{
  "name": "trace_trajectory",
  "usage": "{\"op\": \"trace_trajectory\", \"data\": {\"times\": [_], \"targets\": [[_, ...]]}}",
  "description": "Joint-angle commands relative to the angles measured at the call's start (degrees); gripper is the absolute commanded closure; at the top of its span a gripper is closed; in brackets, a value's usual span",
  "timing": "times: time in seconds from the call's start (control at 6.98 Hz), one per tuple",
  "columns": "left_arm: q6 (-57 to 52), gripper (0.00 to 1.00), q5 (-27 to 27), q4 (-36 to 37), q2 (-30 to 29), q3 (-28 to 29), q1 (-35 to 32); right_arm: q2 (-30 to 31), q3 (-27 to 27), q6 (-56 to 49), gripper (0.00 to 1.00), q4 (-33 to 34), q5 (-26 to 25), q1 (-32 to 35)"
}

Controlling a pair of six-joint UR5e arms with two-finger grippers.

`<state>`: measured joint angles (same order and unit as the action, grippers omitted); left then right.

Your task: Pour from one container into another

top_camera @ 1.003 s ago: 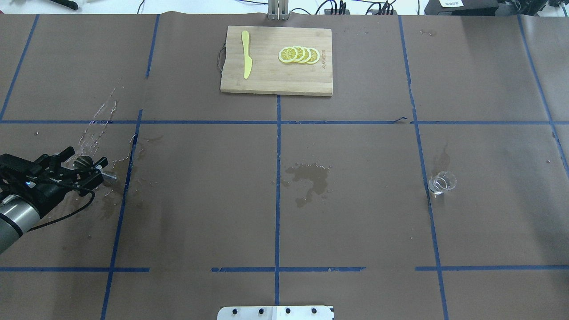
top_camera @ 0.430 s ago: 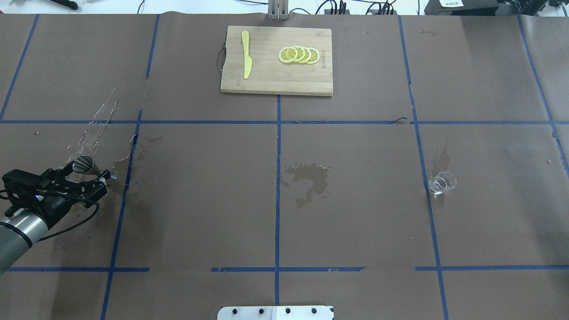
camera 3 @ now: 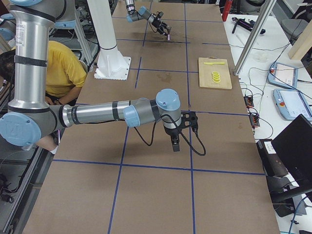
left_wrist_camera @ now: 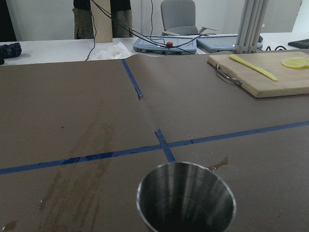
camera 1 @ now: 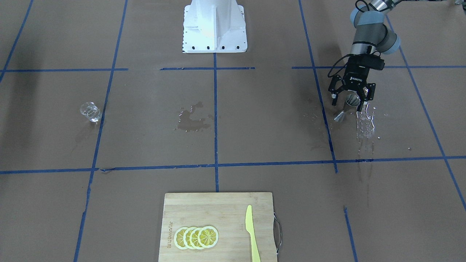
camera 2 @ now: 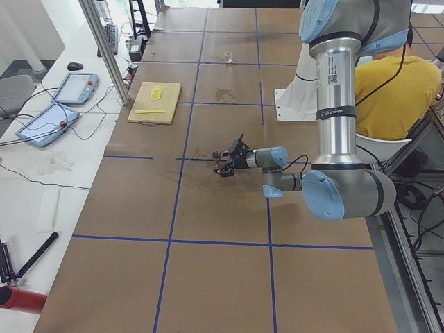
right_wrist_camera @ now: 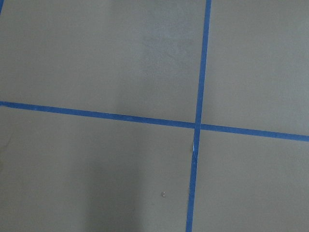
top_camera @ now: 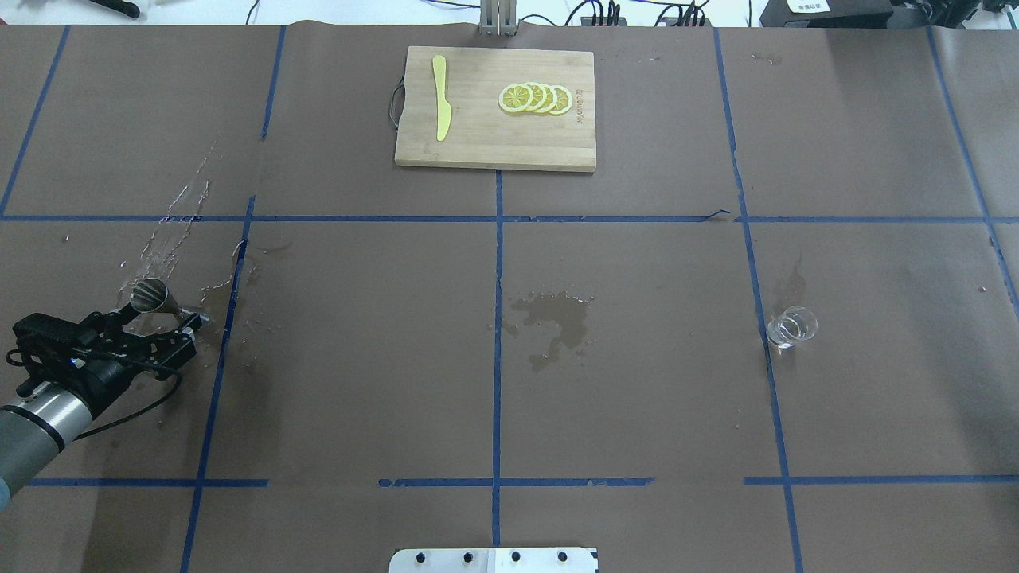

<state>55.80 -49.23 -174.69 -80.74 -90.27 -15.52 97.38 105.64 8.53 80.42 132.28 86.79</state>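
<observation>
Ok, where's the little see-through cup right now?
In the overhead view the clear tumbler sits alone on the table, on its right side, just right of a blue tape line.

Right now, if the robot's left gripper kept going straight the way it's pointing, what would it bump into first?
The small shiny steel hourglass-shaped jigger. It stands right ahead of the open left gripper, filling the wrist view's lower middle. Depth is hard to judge, but it looks very close.

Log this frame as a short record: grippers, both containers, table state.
left gripper: open, fingers either side of the jigger
right gripper: seen only in the side view, state unclear
jigger: upright, mouth up
tumbler: alone on the robot's right side
spills: wet patch mid-table, streaks beside jigger
</observation>
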Motion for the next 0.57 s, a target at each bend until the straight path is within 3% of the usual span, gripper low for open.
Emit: {"op": "trace_trajectory", "data": {"times": [0.0, 0.14, 0.29, 0.43], "targets": [[0.5, 0.04, 1.6, 0.0, -0.6, 0.8, 1.0, -0.1, 0.0, 0.0, 0.00, 0.0, 0.1, 0.0], [0.5, 0.17, 1.6, -0.2, -1.2, 0.8, 1.0, -0.1, 0.0, 0.0, 0.00, 0.0, 0.0, 0.0], [0.5, 0.38, 1.7, -0.2, -1.4, 0.9, 1.0, -0.1, 0.0, 0.0, 0.00, 0.0, 0.0, 0.0], [0.5, 0.47, 1.7, -1.1, -1.6, 1.2, 0.9, -0.1, 0.0, 0.0, 0.00, 0.0, 0.0, 0.0]]}}
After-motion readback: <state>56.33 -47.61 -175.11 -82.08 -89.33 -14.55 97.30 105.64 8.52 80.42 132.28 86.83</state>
